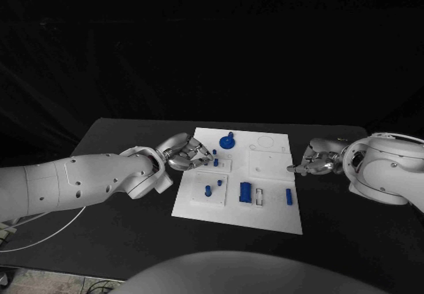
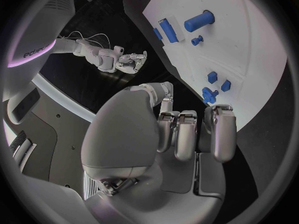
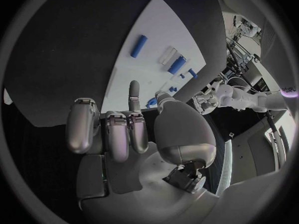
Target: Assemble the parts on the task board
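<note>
Closest to you in the head view, the left arm (image 1: 79,180) fills the lower left of the frame, sloping up to the left hand (image 1: 187,154) at the task board's left edge. The black table (image 1: 115,220) carries the white task board (image 1: 274,217) at centre frame, and behind it the room is dark, with nothing to make out.

On the board you can see a round blue part (image 1: 228,143) near the top, two small blue pegs (image 1: 213,186) left of centre, a larger blue block (image 1: 246,192) beside a white slotted piece, and a slim blue pin (image 1: 288,196) towards the right.

The left hand's fingers (image 2: 187,134) are curled in, their tips close over the small blue parts (image 2: 212,92) at the board's edge. Whether they pinch one is hidden, so you cannot tell; it looks like nothing is held.

The right hand (image 1: 316,160) sits just off the board's right edge, centre right, fingers folded with one pointing at the board, holding nothing visible.
</note>
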Robot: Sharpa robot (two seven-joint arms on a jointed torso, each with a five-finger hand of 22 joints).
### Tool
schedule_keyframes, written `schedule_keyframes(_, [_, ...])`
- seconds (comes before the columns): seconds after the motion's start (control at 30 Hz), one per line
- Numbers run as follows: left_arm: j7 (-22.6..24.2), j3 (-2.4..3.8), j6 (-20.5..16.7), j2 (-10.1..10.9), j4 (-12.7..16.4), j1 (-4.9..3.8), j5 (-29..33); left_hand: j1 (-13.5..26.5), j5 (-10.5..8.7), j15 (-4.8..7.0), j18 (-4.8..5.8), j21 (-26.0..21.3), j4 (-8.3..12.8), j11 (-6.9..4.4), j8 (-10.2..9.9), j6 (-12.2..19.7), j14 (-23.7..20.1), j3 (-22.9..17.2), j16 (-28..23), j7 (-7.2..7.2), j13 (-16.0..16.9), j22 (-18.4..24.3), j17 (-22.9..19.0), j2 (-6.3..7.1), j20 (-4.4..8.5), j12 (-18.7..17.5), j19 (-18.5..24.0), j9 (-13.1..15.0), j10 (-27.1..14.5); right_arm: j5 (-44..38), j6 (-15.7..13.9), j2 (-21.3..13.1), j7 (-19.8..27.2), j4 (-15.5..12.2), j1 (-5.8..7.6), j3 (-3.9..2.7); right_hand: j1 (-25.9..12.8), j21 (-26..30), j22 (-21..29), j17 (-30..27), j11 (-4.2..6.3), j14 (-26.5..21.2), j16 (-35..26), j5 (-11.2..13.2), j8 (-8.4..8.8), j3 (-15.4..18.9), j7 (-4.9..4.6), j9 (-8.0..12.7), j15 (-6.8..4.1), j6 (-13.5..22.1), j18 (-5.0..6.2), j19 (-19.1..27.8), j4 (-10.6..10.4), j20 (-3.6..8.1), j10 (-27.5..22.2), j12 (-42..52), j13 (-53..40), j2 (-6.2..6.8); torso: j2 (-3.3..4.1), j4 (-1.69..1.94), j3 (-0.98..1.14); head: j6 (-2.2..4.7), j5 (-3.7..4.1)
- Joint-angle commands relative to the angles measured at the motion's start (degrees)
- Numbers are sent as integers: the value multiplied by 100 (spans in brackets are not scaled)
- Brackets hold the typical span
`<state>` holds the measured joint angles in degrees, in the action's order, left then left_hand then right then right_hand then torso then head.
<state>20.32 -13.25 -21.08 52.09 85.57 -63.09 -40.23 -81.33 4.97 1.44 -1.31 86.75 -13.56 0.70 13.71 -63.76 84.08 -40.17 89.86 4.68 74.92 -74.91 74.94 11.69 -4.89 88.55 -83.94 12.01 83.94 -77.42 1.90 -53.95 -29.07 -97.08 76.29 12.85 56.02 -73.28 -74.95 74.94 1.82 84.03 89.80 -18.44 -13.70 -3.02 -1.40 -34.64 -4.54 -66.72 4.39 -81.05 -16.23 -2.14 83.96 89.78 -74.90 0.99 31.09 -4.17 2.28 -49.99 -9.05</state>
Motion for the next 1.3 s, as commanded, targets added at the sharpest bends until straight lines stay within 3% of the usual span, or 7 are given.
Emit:
schedule_keyframes(0.03, [-2, 3, 19, -16, 15, 12, -12, -41, 29, 24, 18, 22, 38, -11, 31, 36, 592, -11, 14, 8, 1397, -1358, 1506, -3, 13, 46, -168, 5, 512, -71, 1122, 110, -583, 185, 22, 12, 21, -133, -1017, 1506, 91, 597, 20, 468, 107, -10, 42, 158, -95, -202, -80, -117, 52, 87, 604, 22, -1510, 13, -7, -21, -3, -1, 2])
schedule_keyframes(0.13, [48, 3, -43, -16, 27, 23, -7, -47, 26, 22, 23, 35, 42, -7, 30, 44, 592, -13, 14, 10, 1424, -1365, 1506, 0, 12, 70, -187, 4, 535, -48, 1158, 210, -625, 305, 10, 23, 89, -320, -1076, 1506, 129, 597, 20, 493, 201, -29, 93, 311, -145, -418, -124, -255, 113, 144, 604, 22, -1510, 8, 1, -15, -3, -1, 13])
schedule_keyframes(0.2, [79, 3, -88, -28, 27, 31, 15, -47, 24, 21, 26, 43, 43, -5, 29, 51, 592, -13, 14, 13, 1453, -1369, 1506, 5, 12, 96, -200, 4, 560, 2, 1185, 296, -656, 377, -22, 30, 87, -369, -1095, 1506, 145, 597, 20, 146, 297, -62, 99, 427, -163, -504, -139, -299, 126, 166, 604, 22, -1510, -20, 5, -14, -2, -1, 25])
schedule_keyframes(0.3, [51, 3, -64, -48, 21, 35, 27, -47, 22, 20, 27, 46, 44, -2, 29, 58, 592, -14, 14, 16, 1468, -1370, 1506, 7, 11, 110, -204, 4, 573, 84, 1223, 377, -692, 438, -63, 34, 185, -365, -1098, 1506, 136, 597, 20, -125, 405, -119, 90, 523, -167, -479, -140, -308, 229, 176, 604, 22, -1510, 13, 9, -7, -3, -1, 83])
schedule_keyframes(0.53, [-9, 3, 7, -92, 28, 39, 35, -48, 22, 19, 23, 35, 44, -2, 29, 58, 592, -15, 14, 16, 1459, -1365, 1506, 6, 10, 102, -188, 5, 565, 209, 1290, 560, -746, 608, -178, 40, 276, -302, -1083, 1506, 115, 597, 20, -33, 540, -173, 58, 637, -147, -417, -129, -292, 346, 166, 604, 22, -1510, 47, 12, 5, -2, -1, 161])
schedule_keyframes(0.77, [-26, 3, 33, -99, 23, 40, 37, -48, 22, 19, 23, 35, 44, -2, 29, 58, 592, -15, 14, 16, 1459, -1365, 1506, 6, 10, 102, -188, 5, 565, 408, 1265, 725, -766, 812, -318, 41, 280, -231, -1064, 1506, 115, 597, 20, 97, 568, -199, 54, 670, -135, -444, -115, -266, 371, 156, 604, 22, -1510, 13, 9, 1, -1, -1, 138])
schedule_keyframes(1.3, [-43, 3, 107, -120, -15, 44, 37, -49, 21, 18, 21, 29, 43, 0, 31, 59, 592, -17, 14, 17, 1451, -1362, 1506, 5, 10, 94, -179, 5, 558, 622, 1015, 923, -768, 1080, -533, 41, 324, -111, -1034, 1506, 78, 597, 20, 31, 723, -285, -8, 752, -104, -305, -94, -230, 485, 130, 604, 22, -1510, -15, 9, -1, 0, -1, 139])
